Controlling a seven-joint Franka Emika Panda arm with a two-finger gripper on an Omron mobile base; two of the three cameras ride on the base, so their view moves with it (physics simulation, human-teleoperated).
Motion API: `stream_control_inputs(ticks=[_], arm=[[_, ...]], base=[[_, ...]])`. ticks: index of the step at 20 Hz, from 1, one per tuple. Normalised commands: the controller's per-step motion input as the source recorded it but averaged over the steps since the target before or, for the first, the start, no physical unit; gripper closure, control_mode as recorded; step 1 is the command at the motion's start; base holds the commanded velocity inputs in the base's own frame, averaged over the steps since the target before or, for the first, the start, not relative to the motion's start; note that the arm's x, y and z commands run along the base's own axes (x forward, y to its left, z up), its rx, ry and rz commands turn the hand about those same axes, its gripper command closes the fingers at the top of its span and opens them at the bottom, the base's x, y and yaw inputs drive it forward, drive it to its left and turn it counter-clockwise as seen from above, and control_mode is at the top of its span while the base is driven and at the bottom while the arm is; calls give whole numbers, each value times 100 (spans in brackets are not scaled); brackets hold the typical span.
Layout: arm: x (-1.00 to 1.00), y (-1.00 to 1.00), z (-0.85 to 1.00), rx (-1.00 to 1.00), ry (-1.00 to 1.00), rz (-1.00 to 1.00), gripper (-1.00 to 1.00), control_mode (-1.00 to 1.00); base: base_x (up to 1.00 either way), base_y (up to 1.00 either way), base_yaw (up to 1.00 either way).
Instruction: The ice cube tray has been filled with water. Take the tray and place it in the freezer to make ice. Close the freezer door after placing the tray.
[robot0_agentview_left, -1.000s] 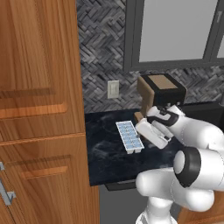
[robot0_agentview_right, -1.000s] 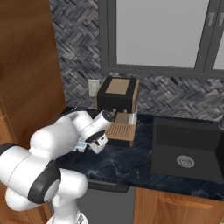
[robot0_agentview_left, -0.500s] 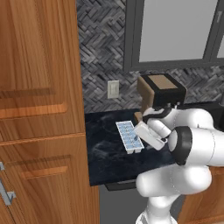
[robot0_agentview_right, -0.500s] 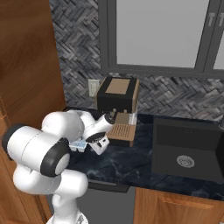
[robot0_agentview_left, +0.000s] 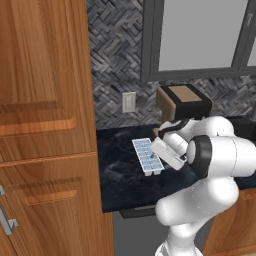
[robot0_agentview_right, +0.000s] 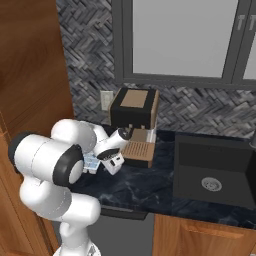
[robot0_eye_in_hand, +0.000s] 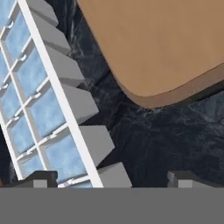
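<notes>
A: Sitting on the dark counter (robot0_agentview_left: 120, 175), the ice cube tray (robot0_agentview_left: 147, 156) has blue water (robot0_eye_in_hand: 41, 111) in every cell.

B: The gripper (robot0_eye_in_hand: 111, 177) is spread wide beside it, holding nothing; a brown coffee machine (robot0_agentview_right: 132, 107) stands close behind

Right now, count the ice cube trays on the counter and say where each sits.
1. The ice cube tray lies flat on the dark counter, just left of the gripper and in front of the wall outlet. The arm may hide others.

White ice cube tray (robot0_agentview_left: 147, 156) with pale-blue water (robot0_eye_in_hand: 43, 114), black marbled counter (robot0_agentview_left: 120, 175), brown coffee machine (robot0_agentview_right: 138, 153).
</notes>
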Motion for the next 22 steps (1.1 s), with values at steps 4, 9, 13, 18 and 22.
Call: stream_control_inputs(ticks=[4,9,13,18,22], arm=[[31,27,-27,0,0,0,-100,-100],[27,38,-25,0,0,0,-100,-100],[17,34,-28,0,0,0,-100,-100],[6,31,-27,0,0,-1,100,-100],[2,7,0,0,0,0,100,-100]], base=[[0,0,0],[0,0,0],[0,0,0],[0,0,0],[0,0,0]])
